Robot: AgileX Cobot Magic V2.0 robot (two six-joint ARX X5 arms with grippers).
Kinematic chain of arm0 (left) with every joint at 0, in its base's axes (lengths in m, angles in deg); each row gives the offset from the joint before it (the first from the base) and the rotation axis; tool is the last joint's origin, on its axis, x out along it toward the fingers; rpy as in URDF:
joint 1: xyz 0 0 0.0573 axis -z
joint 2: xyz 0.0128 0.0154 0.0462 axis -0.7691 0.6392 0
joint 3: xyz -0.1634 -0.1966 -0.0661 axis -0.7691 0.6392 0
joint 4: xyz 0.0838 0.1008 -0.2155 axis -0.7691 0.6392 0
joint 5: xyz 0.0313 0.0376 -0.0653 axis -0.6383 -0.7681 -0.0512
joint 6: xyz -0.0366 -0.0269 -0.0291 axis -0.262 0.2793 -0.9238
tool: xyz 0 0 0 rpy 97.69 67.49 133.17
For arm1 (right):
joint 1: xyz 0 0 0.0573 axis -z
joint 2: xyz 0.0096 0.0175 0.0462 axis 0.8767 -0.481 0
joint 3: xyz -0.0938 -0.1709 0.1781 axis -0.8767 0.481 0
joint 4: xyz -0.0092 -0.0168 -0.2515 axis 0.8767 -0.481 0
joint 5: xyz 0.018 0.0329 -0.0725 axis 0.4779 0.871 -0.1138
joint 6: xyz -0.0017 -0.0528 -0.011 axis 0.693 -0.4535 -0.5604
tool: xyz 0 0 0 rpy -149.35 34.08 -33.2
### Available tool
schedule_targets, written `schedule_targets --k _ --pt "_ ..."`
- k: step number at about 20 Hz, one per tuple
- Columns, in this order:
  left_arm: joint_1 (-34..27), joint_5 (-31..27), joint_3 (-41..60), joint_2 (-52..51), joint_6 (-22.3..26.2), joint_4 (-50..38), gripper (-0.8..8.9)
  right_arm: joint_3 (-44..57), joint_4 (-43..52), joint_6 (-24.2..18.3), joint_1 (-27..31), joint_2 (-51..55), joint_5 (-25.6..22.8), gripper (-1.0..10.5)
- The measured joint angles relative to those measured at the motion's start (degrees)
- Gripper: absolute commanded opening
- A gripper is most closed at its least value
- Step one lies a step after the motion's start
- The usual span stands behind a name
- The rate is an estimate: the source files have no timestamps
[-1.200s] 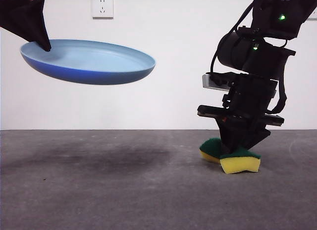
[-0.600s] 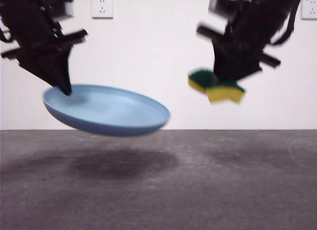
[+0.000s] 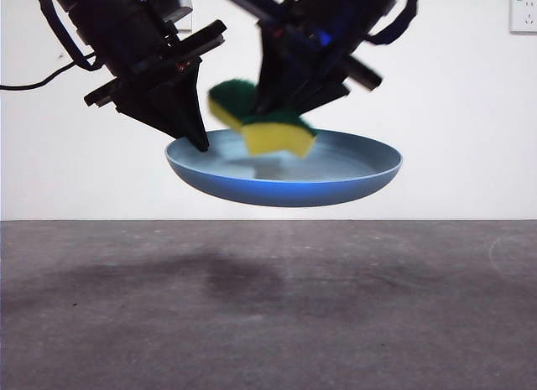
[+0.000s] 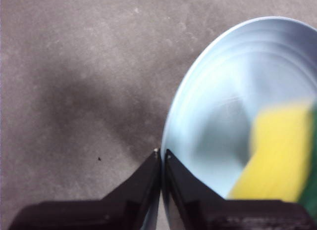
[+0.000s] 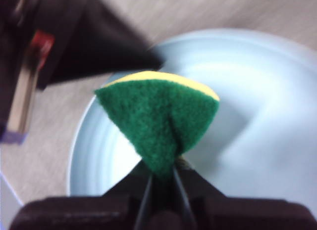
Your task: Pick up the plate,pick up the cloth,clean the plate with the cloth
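Holding the plate well up off the table with my left gripper, jaws pinched tight on the rim at the plate's edge. From the left wrist I see those two black jaws closed on the thin lip, one on either side of it, with the pale blue bowl of the plate spreading away from them. The plate sits slightly tilted in the front view, its gripped side a touch higher.

My right gripper comes in from above, clamped on the sponge. On the right wrist the jaws squeeze the sponge so hard it folds into a wedge, green scouring side toward the camera, a sliver of yellow foam along the far edge. The plate fills the background behind it.

In the front view the sponge's yellow corner hangs over the plate's inside, near the gripped side; I can't tell whether it touches the surface. The sponge is blurred in the left wrist view. A dark shadow lies on the table below.
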State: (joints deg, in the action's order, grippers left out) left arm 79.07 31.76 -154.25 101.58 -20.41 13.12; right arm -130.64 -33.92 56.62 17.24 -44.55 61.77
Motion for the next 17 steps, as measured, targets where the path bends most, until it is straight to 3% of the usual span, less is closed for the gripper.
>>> schedule_targets --k 3,6,9,12,15,17 --pt "0.00 -0.02 0.00 0.00 -0.59 0.00 -0.09 0.00 -1.49 0.24 -3.30 -3.06 -0.17 -0.1" --pt "0.00 0.04 0.00 0.00 -0.55 0.61 -0.09 -0.02 -8.72 -0.76 -5.77 -3.61 -2.64 -0.1" --pt "0.11 0.09 0.00 0.02 -0.55 1.27 -0.09 -0.11 -17.11 -3.04 -4.87 -3.61 -14.60 -0.1" --pt "0.00 2.78 0.00 0.02 -0.61 1.38 -0.09 -0.11 -16.50 -5.27 -0.04 -3.39 -27.85 -0.1" --pt "-0.07 5.68 0.00 0.02 -0.94 1.33 -0.09 -0.11 -11.02 -5.88 3.93 -3.37 -26.93 -0.1" --pt "-0.15 7.08 0.00 0.04 -1.46 1.09 -0.09 -0.11 -7.06 -6.01 6.21 -3.34 -23.34 -0.1"
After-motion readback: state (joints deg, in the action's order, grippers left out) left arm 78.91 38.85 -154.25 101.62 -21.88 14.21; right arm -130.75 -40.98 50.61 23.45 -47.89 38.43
